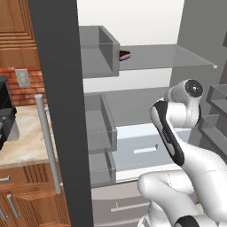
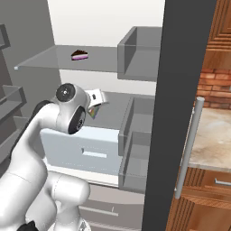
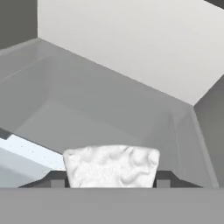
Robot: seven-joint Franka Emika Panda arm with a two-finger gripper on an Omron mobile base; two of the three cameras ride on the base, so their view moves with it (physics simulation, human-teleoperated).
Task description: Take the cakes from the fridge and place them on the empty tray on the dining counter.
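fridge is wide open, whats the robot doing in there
The white arm is reaching into the open fridge at the middle shelf. In the hand view, its pincer has the white-topped cake slice sitting between its fingertips, apparently closed on it; the right base view shows the slice's rainbow side by the hand. The chocolate slice sits on the glass shelf above, untouched. Neither cake has left the fridge yet.

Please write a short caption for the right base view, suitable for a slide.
Arm reaches into the open fridge; its tool holds the rainbow-striped cake; the chocolate cake waits on the shelf above.
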